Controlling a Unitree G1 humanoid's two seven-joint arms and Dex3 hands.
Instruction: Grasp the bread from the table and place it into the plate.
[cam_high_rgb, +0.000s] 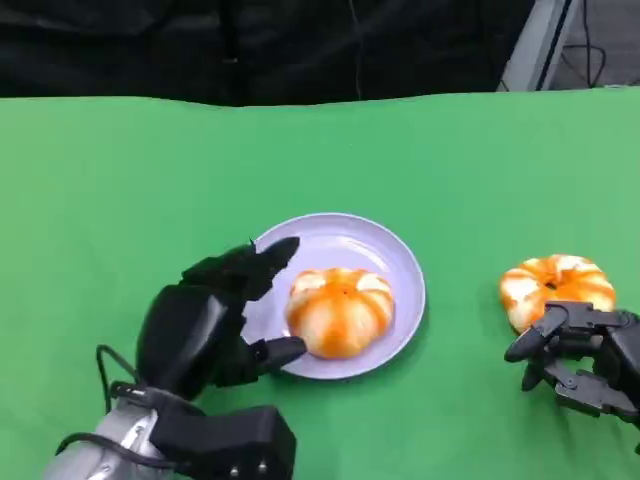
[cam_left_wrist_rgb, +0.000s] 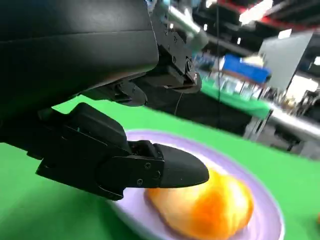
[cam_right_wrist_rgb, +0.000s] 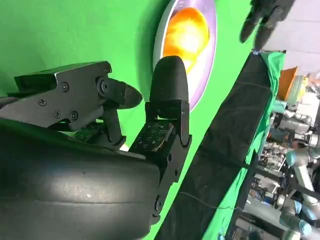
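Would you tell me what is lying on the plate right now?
One orange-and-white bread lies on the plate. The plate surface beneath it is covered.

Black screw-studded robot hand (cam_high_rgb: 215, 320) on silver, cable-wrapped forearm (cam_high_rgb: 110, 445).

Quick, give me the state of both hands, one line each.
Left hand: open, fingers spread beside the round lavender plate, holding nothing.
Right hand: closed just short of the orange-glazed bread bun on the green table, not gripping it.

The right hand (cam_high_rgb: 585, 360) is running off the head view's edge and covering the near side of the second bread (cam_high_rgb: 556, 285); the left wrist view's background is blurring.
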